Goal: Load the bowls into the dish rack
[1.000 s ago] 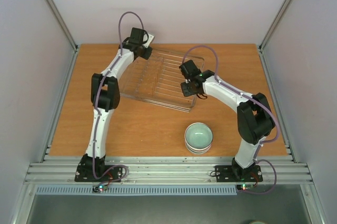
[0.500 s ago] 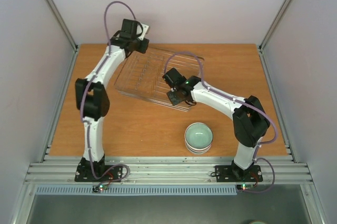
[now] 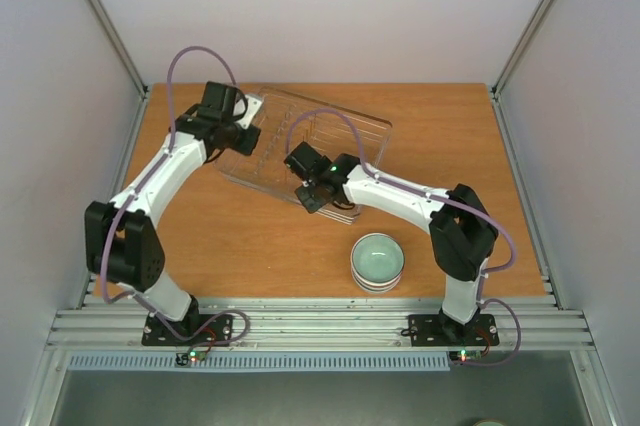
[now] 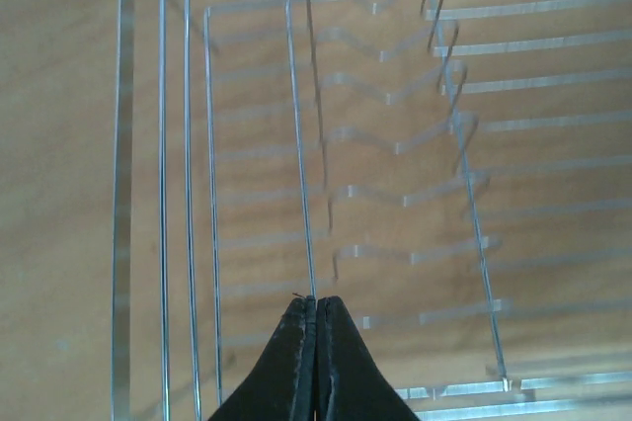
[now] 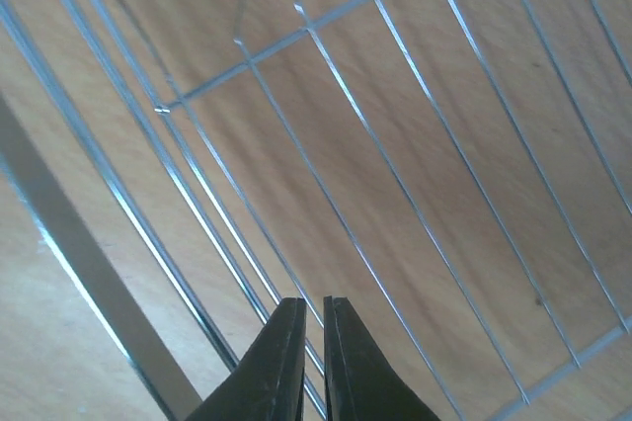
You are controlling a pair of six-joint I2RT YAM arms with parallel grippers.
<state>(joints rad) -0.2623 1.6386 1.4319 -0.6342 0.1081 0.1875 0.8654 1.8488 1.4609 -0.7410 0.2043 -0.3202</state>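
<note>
Rack (image 3: 320, 131), skewed at far-centre of desk (image 3: 260, 246), w/ L claw (image 4: 314, 300) & R claw (image 5: 306, 304) both over it, empty; bowls (image 3: 377, 261) stacked nr near edge: uneven pull may twist rack or slip it free.

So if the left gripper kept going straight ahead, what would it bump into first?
The rack. The left gripper is shut on nothing, above its thin wires. Past the wires is only the table.

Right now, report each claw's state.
Left claw: shut, empty, above the dish rack.
Right claw: almost shut, empty too.
</note>
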